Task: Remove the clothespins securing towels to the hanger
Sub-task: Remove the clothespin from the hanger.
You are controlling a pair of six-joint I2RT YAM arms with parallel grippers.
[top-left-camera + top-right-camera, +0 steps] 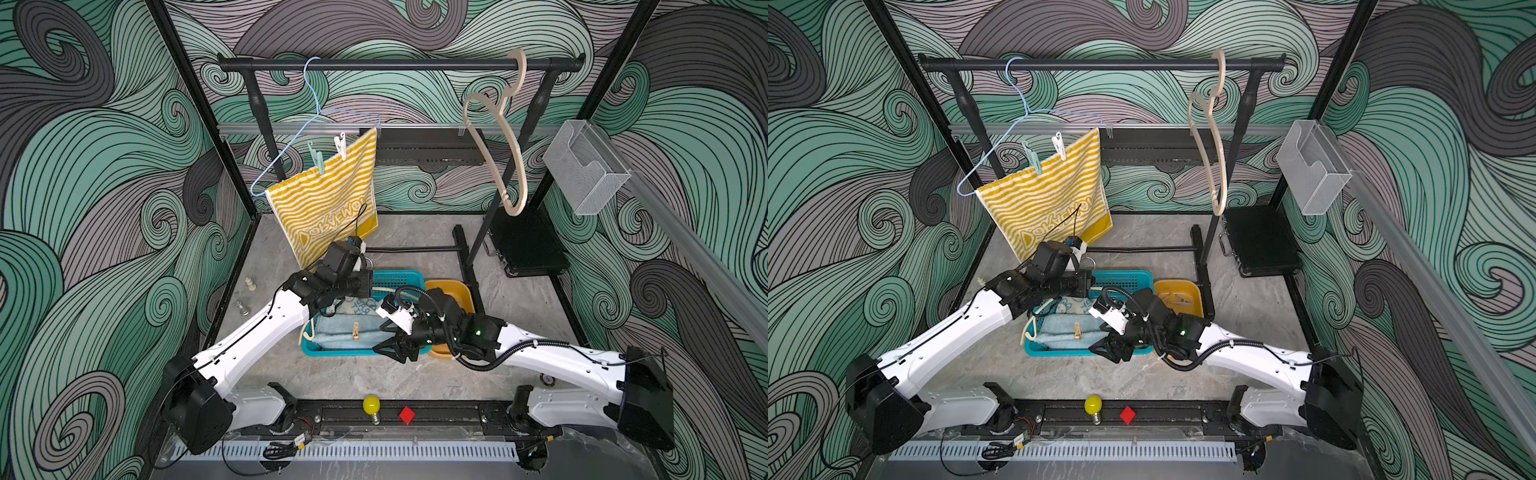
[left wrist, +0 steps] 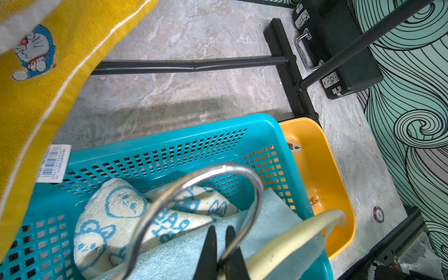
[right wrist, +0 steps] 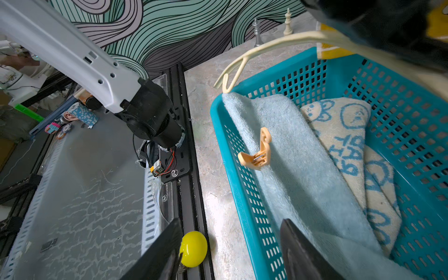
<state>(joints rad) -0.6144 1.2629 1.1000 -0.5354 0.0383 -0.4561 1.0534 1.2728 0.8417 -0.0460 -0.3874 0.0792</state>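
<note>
A teal basket (image 1: 399, 276) holds a light-blue towel (image 3: 303, 169) and a bunny-print towel (image 2: 109, 218). An orange clothespin (image 3: 260, 150) is clipped upright on the light-blue towel. My left gripper (image 2: 220, 230) is shut on the metal hook (image 2: 257, 194) of a cream hanger (image 2: 291, 240) lying across the basket. My right gripper (image 3: 231, 221) is open and empty over the basket's near rim. At the back, a yellow striped towel (image 1: 328, 199) hangs from a blue wire hanger (image 1: 291, 145), pinned by a mint clothespin (image 1: 318, 160) and a white clothespin (image 1: 340, 145).
An orange tub (image 1: 453, 286) with loose pegs stands right of the basket. A wooden hanger (image 1: 511, 145) hangs on the black rail. A black case (image 1: 528, 245) lies at the back right. Chess pieces (image 1: 249, 284) stand at the left; a yellow bulb (image 1: 371, 404) and red cube (image 1: 407, 414) sit in front.
</note>
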